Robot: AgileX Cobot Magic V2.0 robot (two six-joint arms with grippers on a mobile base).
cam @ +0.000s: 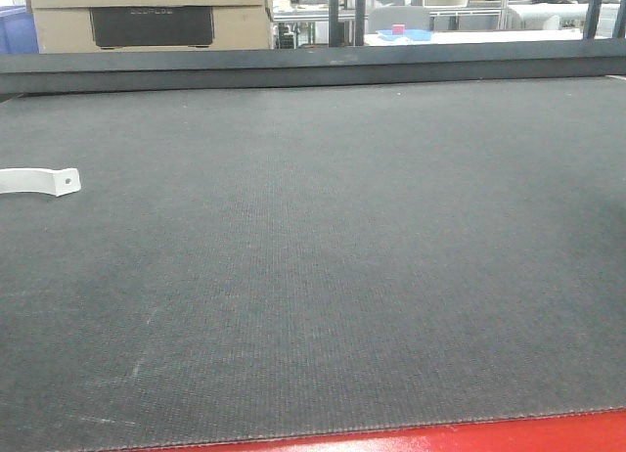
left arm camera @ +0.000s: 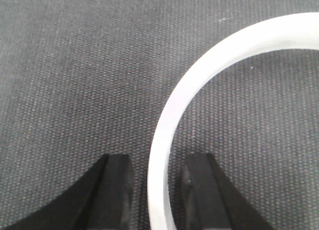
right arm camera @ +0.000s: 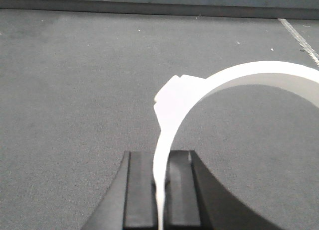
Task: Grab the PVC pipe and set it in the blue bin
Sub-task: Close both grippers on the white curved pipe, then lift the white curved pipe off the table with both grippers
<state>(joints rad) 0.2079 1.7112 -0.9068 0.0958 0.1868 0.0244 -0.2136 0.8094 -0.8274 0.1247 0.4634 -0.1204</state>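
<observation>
A PVC pipe [cam: 34, 181], a small white piece with a round hole near its rounded end, lies flat on the dark grey woven surface [cam: 342, 256] at the far left edge of the front view, partly cut off by the frame. No arm appears in that view.

In the left wrist view, the left end effector [left arm camera: 158, 158] sits low over the surface with its two black fingers [left arm camera: 117, 190] on either side of the pipe's white curved band [left arm camera: 172, 115]. The jaws stand narrow, with a sliver of mat visible between each finger and the band, so they straddle it without pinching.

In the right wrist view, the right end effector [right arm camera: 160, 153] is closed tight on a second white piece [right arm camera: 174, 100], a thin curved strip with a flat tab at its bend. The strip arcs up and away to the right from between the fingers. Whether it touches the mat cannot be told.

Beyond the far rail of the surface stand stacked cardboard boxes [cam: 147, 12] and, farther back, a blue tray [cam: 411, 35] on a pale table. A red edge [cam: 489, 434] borders the mat nearest the camera.
</observation>
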